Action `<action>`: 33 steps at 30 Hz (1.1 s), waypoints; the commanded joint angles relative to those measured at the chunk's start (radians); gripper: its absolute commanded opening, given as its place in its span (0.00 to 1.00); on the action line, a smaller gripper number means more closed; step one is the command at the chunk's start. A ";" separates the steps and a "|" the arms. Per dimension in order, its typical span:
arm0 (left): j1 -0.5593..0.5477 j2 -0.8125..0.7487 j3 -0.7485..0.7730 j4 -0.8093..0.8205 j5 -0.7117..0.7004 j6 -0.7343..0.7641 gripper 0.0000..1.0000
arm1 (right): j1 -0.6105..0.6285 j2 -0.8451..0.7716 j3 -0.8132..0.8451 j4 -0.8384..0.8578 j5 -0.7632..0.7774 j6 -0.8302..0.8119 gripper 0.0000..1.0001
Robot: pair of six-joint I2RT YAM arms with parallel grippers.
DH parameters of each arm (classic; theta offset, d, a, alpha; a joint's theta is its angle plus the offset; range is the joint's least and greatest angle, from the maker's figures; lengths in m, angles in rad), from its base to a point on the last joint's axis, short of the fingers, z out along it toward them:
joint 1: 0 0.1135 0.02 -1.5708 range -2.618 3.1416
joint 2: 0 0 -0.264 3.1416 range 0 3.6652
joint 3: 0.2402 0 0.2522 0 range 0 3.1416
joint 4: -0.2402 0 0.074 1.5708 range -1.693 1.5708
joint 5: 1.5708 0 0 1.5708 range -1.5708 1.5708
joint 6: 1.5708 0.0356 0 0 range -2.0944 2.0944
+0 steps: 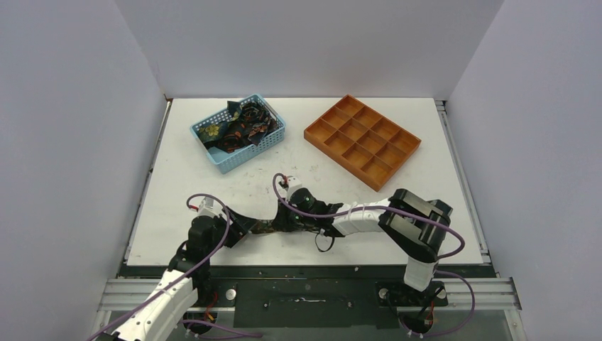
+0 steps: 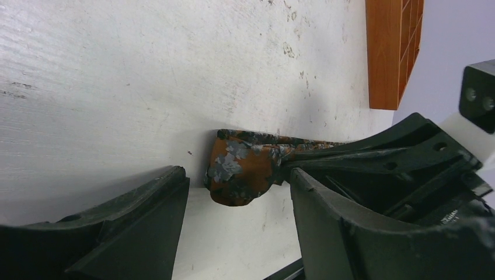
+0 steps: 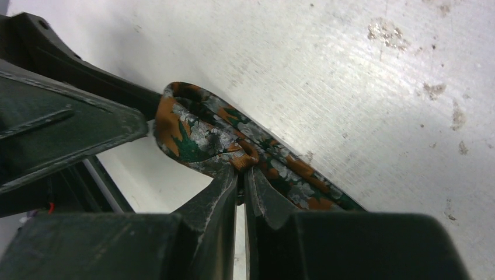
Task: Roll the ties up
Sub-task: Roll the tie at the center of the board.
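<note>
One tie, dark with orange, teal and grey flowers, lies near the table's front edge between my two grippers. My right gripper is shut on it; in the right wrist view the gripper pinches a fold of the tie, whose end loops up to the left. My left gripper is open just left of that end. In the left wrist view the folded tie end sits just ahead of the gap of the open left gripper, untouched. More ties lie piled in the basket.
A light-blue mesh basket stands at the back left. An orange compartment tray stands at the back right and shows in the left wrist view. The table's front edge runs near both grippers.
</note>
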 commanded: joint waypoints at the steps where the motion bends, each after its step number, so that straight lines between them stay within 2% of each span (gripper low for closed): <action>1: 0.011 0.010 -0.002 0.050 0.006 0.020 0.62 | -0.012 0.039 -0.024 0.067 0.005 0.013 0.05; 11: 0.012 0.043 -0.007 0.126 0.036 0.029 0.62 | -0.021 0.057 -0.055 0.090 0.004 0.035 0.05; 20: 0.022 0.107 -0.007 0.221 0.054 0.047 0.54 | -0.036 0.071 -0.107 0.128 -0.004 0.049 0.05; 26: 0.022 0.213 -0.030 0.284 0.078 0.059 0.63 | -0.043 0.081 -0.123 0.149 -0.017 0.053 0.05; 29: 0.024 0.267 -0.021 0.313 0.095 0.073 0.63 | -0.048 0.085 -0.124 0.155 -0.026 0.052 0.05; 31: 0.023 0.303 -0.015 0.329 0.102 0.080 0.62 | -0.052 0.089 -0.125 0.158 -0.034 0.051 0.05; 33: 0.024 0.332 -0.015 0.353 0.111 0.081 0.56 | -0.053 0.090 -0.126 0.161 -0.037 0.049 0.05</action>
